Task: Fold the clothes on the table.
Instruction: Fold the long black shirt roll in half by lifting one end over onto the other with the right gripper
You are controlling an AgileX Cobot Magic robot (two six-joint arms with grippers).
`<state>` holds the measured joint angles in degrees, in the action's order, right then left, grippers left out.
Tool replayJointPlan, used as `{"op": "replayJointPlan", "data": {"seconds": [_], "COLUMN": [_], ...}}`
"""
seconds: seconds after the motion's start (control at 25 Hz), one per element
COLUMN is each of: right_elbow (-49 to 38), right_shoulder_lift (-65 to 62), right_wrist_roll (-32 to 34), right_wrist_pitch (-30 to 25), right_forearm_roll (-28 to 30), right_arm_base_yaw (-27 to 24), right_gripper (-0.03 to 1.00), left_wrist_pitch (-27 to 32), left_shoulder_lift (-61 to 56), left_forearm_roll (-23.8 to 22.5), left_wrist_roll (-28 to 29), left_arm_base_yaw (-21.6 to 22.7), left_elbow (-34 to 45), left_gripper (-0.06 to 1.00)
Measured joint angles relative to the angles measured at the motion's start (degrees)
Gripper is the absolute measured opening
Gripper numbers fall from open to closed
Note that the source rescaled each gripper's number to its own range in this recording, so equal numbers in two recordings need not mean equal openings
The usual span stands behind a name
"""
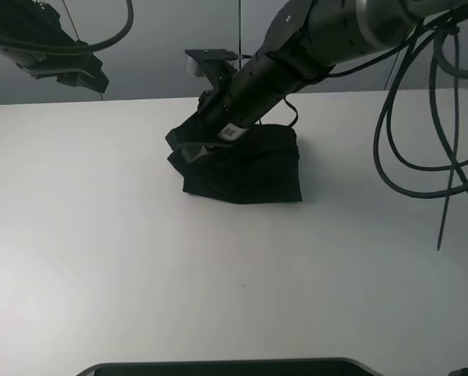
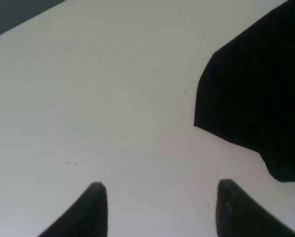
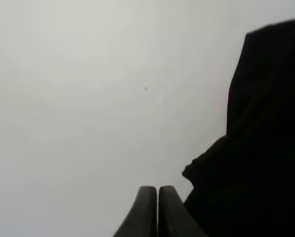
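Note:
The black T-shirt (image 1: pixel 245 168) lies folded into a compact bundle on the white table (image 1: pixel 100 235), a little behind the middle; its print is hidden. My right gripper (image 1: pixel 188 147) reaches across to the bundle's left edge, where the cloth looks bunched up. In the right wrist view its fingertips (image 3: pixel 157 190) are pressed together with nothing showing between them, and the black cloth (image 3: pixel 256 148) lies right beside them. My left gripper (image 2: pixel 162 195) is open and empty above the bare table, with the shirt's edge (image 2: pixel 251 98) off to one side. The left arm (image 1: pixel 57 55) hangs high at the back left.
Black cables (image 1: pixel 437 133) hang from the right arm over the table's right side. A dark curved edge (image 1: pixel 234 366) shows at the table's front. The table's far edge (image 1: pixel 77 103) meets a grey wall.

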<state>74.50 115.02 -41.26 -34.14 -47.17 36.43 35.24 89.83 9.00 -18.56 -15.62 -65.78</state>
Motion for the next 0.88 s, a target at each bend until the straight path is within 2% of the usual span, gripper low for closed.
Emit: {"op": "replayJointPlan", "data": {"seconds": [0.24,0.44,0.68,0.88], "right_elbow": [0.00,0.00,3.62,5.97], "right_shoulder_lift": [-1.03,2.21,9.51,10.71], "right_wrist_roll": [2.45,2.98,3.09,2.66], "right_wrist_pitch": [4.10,8.82,8.07,7.57], "right_forearm_roll": [3.07,3.07,0.64,-2.59], "right_arm_base_yaw": [-4.01,-7.66,-7.81,-6.64], "right_gripper": [0.00,0.00,0.00,0.00], "left_wrist_pitch": [0.56,0.56,0.56,0.75], "left_shoulder_lift": [-0.21,-2.00,-3.43,-4.06], "left_forearm_roll": [0.00,0.12,0.12,0.12], "left_wrist_roll": [-0.95,-0.95,-1.06,-2.92], "left_arm_base_yaw": [0.00,0.00,0.00,0.00], "left_elbow": [0.00,0.00,0.00,0.00], "left_gripper": [0.63,0.63,0.63,0.63]}}
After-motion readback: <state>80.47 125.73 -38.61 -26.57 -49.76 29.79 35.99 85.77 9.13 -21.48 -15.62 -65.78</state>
